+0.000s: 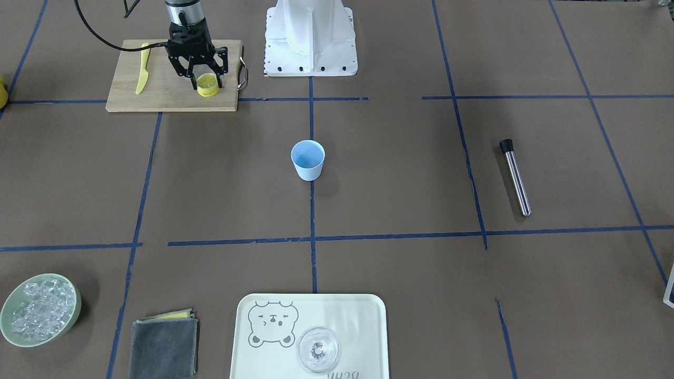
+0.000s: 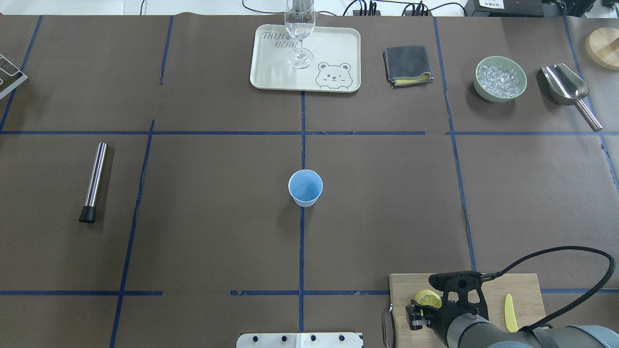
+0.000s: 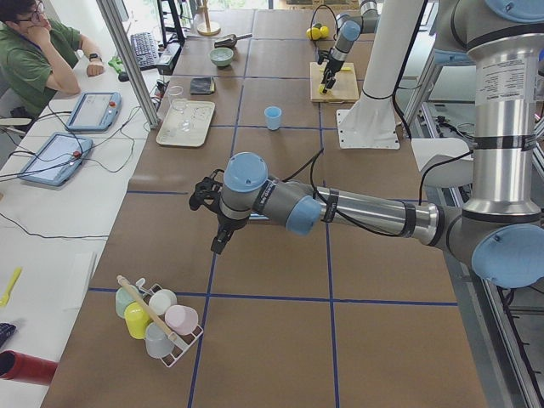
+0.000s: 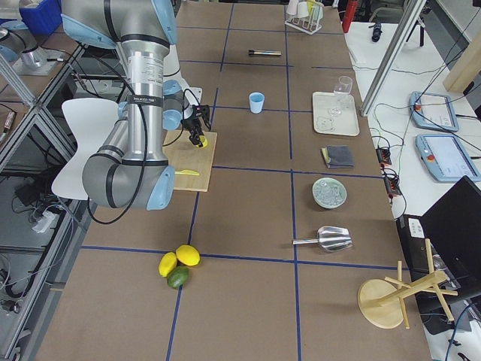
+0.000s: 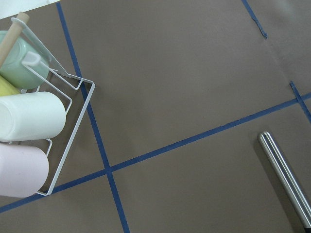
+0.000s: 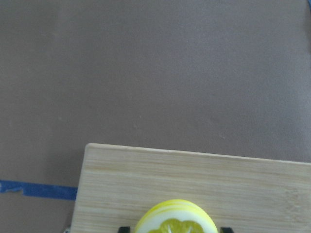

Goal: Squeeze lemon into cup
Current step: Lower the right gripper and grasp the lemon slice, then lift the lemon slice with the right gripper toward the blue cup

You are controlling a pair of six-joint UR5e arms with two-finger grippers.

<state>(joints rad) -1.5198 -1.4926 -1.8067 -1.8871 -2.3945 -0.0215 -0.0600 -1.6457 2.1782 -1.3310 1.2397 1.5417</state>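
The lemon [image 1: 207, 84] is a yellow piece with its cut, segmented face up, on the wooden cutting board [image 1: 168, 92]. My right gripper [image 1: 204, 79] points down over it, jaws closed on it, one finger on each side of the lemon. In the right wrist view the lemon [image 6: 176, 224] sits between the two fingertips. The pale-blue cup [image 1: 308, 159] stands upright and empty at the table's middle, far from the board; it also shows in the overhead view [image 2: 305, 187]. My left gripper [image 3: 206, 223] shows only in the exterior left view, hovering over bare table; its jaws are open.
A yellow knife [image 1: 142, 68] lies on the board. A steel muddler [image 1: 516, 179] lies on the robot's left side. A tray [image 1: 363, 326] with a clear glass [image 1: 317, 348], a folded cloth [image 1: 164, 345] and a green bowl of ice [image 1: 39, 309] line the far edge. A cup rack [image 5: 29, 121] is off to one side of the left wrist.
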